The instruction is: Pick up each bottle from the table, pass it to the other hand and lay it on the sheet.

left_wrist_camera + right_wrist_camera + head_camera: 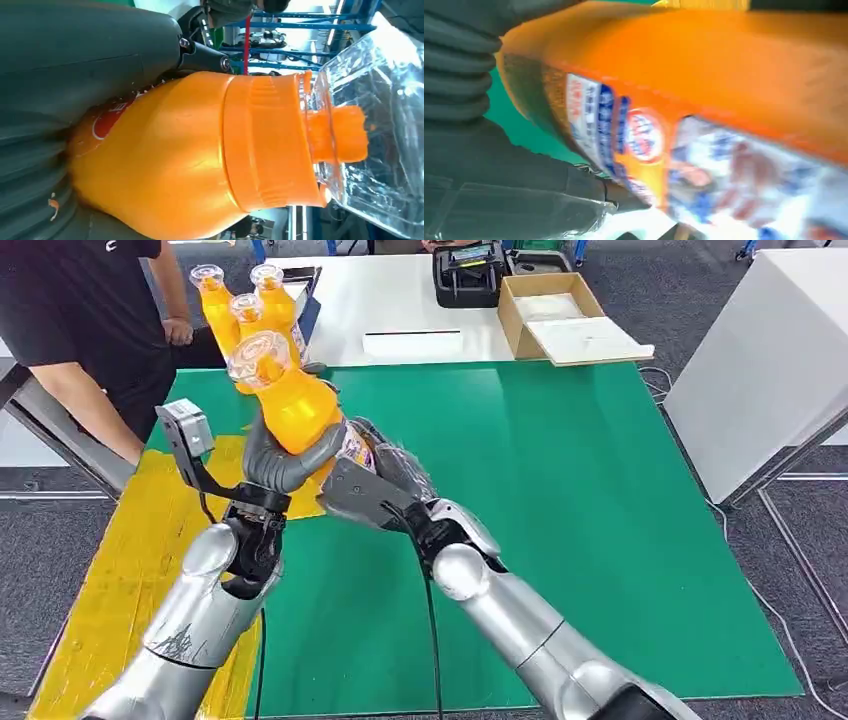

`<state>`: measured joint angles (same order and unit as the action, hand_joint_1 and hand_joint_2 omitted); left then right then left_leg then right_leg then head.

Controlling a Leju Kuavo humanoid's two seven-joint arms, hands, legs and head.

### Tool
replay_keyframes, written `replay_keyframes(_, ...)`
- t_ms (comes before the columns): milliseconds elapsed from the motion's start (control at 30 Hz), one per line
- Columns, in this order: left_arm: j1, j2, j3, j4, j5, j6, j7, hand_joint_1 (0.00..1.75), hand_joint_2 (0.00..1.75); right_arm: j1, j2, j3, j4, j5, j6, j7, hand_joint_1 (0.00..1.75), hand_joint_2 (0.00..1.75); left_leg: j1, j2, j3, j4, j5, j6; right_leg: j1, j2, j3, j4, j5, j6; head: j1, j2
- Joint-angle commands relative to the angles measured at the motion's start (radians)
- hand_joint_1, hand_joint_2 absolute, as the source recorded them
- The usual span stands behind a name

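Head view first: the bottle (296,405) is up in the air at center-left of the frame, above the seam where the yellow sheet (130,570) meets the green mat (560,530) on the surface. The left hand (285,460) has its fingers wrapped round the belly, and the right hand (385,485) is opening to release the lower, labelled end, so only the left is keeping hold of it. Three more bottles (245,305) stand at the upper left, next to a person (90,320), with a cardboard box (555,315) at the top.

Left wrist view: orange shoulder, ribbed collar and clear cap (380,130) are close up, with the grey thumb (85,55) pressed on the body.

Right wrist view: blurry, but the label (644,145) is right by the dark fingers (524,175), which sit against it.

My take: it's a full drink bottle, so fairly heavy. The plastic is smooth and the label glossy, so it's slippery. The body is stiff enough to squeeze. Grab the belly, not the brittle-looking cap.
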<state>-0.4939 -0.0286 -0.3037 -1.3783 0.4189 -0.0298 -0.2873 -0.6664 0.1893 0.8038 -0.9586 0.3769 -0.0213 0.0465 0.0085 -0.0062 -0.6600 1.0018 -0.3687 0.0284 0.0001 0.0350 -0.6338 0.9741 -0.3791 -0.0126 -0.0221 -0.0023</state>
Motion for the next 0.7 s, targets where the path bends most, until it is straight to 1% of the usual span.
replay_keyframes(33, 0.023, 0.052, 0.074, 0.018, 0.013, -0.003, -0.013, 1.75, 1.75, 0.05, -0.157, -0.14, -0.153, -0.059, 0.013, -0.022, 0.0, 0.0, -0.001, -0.003, 0.003, -0.001, -0.001, -0.001, 0.0, -0.005, 0.004, 0.0, -0.002, 0.001, 0.0, 0.0)
replay_keyframes(100, 0.035, 0.053, 0.096, 0.02, -0.014, -0.004, -0.035, 1.75, 1.75, 0.082, -0.18, -0.173, -0.191, -0.049, 0.032, -0.026, 0.0, 0.0, -0.001, -0.003, 0.004, -0.001, -0.001, -0.001, -0.001, -0.005, 0.005, 0.0, -0.002, 0.001, 0.0, 0.0)
replay_keyframes(133, 0.04, 0.052, 0.107, 0.019, -0.031, 0.011, -0.045, 1.75, 1.75, 0.09, -0.187, -0.181, -0.201, -0.048, 0.038, -0.028, 0.0, 0.0, -0.001, -0.002, 0.002, 0.0, -0.001, -0.001, 0.0, -0.004, 0.004, -0.001, -0.001, 0.001, 0.0, 0.0)
replay_keyframes(200, 0.043, 0.059, 0.118, 0.027, -0.075, 0.052, -0.058, 1.75, 1.75, 0.099, -0.197, -0.19, -0.21, -0.056, 0.047, -0.03, 0.0, 0.0, -0.001, -0.003, 0.006, 0.0, -0.003, -0.002, -0.001, -0.007, 0.007, 0.001, -0.004, 0.001, 0.0, 0.0)
replay_keyframes(267, 0.022, 0.071, 0.136, 0.071, -0.326, 0.265, -0.146, 1.75, 1.75, 0.118, -0.213, -0.208, -0.244, -0.058, 0.045, -0.034, 0.0, 0.0, -0.001, -0.002, 0.003, 0.0, -0.002, -0.001, -0.001, -0.005, 0.004, 0.0, -0.002, 0.0, 0.0, 0.0)
replay_keyframes(300, 0.013, 0.078, 0.14, 0.087, -0.407, 0.336, -0.163, 1.75, 1.75, 0.122, -0.218, -0.212, -0.255, -0.058, 0.044, -0.034, 0.0, 0.0, -0.001, -0.002, 0.001, 0.0, 0.0, -0.001, 0.0, -0.004, 0.002, 0.0, -0.001, 0.0, 0.0, 0.0)
replay_keyframes(333, -0.011, 0.08, 0.162, 0.149, -0.546, 0.433, -0.172, 1.75, 1.75, 0.139, -0.232, -0.225, -0.294, -0.059, 0.049, -0.027, 0.0, 0.0, -0.001, -0.003, 0.004, 0.0, -0.002, -0.002, -0.001, -0.006, 0.005, 0.001, -0.003, 0.0, 0.001, 0.0)
replay_keyframes(400, -0.037, 0.083, 0.191, 0.221, -0.593, 0.443, -0.19, 1.75, 1.75, 0.155, -0.24, -0.24, -0.327, -0.059, 0.056, -0.022, 0.0, 0.0, -0.001, -0.003, 0.002, 0.0, 0.0, -0.001, 0.0, -0.005, 0.003, 0.0, -0.001, 0.0, 0.0, 0.0)
replay_keyframes(500, -0.04, 0.082, 0.188, 0.231, -0.612, 0.456, -0.191, 1.75, 1.75, 0.156, -0.238, -0.241, -0.328, -0.059, 0.056, -0.022, 0.0, 0.0, -0.001, -0.004, 0.004, 0.0, -0.001, -0.002, -0.001, -0.007, 0.005, 0.001, -0.003, 0.0, 0.001, 0.0)
replay_keyframes(533, -0.059, 0.096, 0.175, 0.285, -0.737, 0.53, -0.165, 1.75, 1.75, 0.164, -0.243, -0.246, -0.341, -0.051, 0.053, -0.018, 0.0, 0.0, -0.001, -0.003, 0.003, 0.0, -0.001, -0.001, -0.001, -0.006, 0.004, 0.001, -0.002, 0.0, 0.0, 0.0)
replay_keyframes(567, -0.092, 0.108, 0.168, 0.358, -0.837, 0.584, -0.158, 1.75, 1.75, 0.17, -0.247, -0.253, -0.358, -0.05, 0.053, -0.017, 0.0, 0.0, -0.001, -0.003, 0.004, 0.001, -0.002, -0.002, -0.001, -0.007, 0.005, 0.001, -0.003, 0.001, 0.0, 0.0)
replay_keyframes(633, -0.157, 0.125, 0.171, 0.529, -1.003, 0.704, -0.17, 1.75, 1.75, 0.173, -0.253, -0.264, -0.389, -0.066, 0.061, -0.007, 0.0, 0.0, -0.001, -0.004, 0.004, 0.001, -0.001, -0.002, -0.001, -0.008, 0.005, 0.001, -0.003, 0.0, 0.0, 0.0)
replay_keyframes(667, -0.177, 0.133, 0.176, 0.587, -1.055, 0.728, -0.178, 1.75, 1.75, 0.168, -0.253, -0.26, -0.393, -0.075, 0.072, -0.004, 0.0, 0.0, -0.001, -0.005, 0.003, 0.0, -0.001, -0.001, -0.001, -0.008, 0.004, 0.001, -0.003, 0.001, 0.0, 0.0)
replay_keyframes(700, -0.175, 0.131, 0.231, 0.613, -1.157, 0.728, -0.185, 1.75, 1.75, 0.16, -0.254, -0.25, -0.389, -0.082, 0.082, 0.001, 0.0, 0.0, -0.001, -0.006, 0.004, 0.001, -0.001, -0.002, -0.001, -0.009, 0.005, 0.002, -0.003, 0.001, 0.001, 0.0)
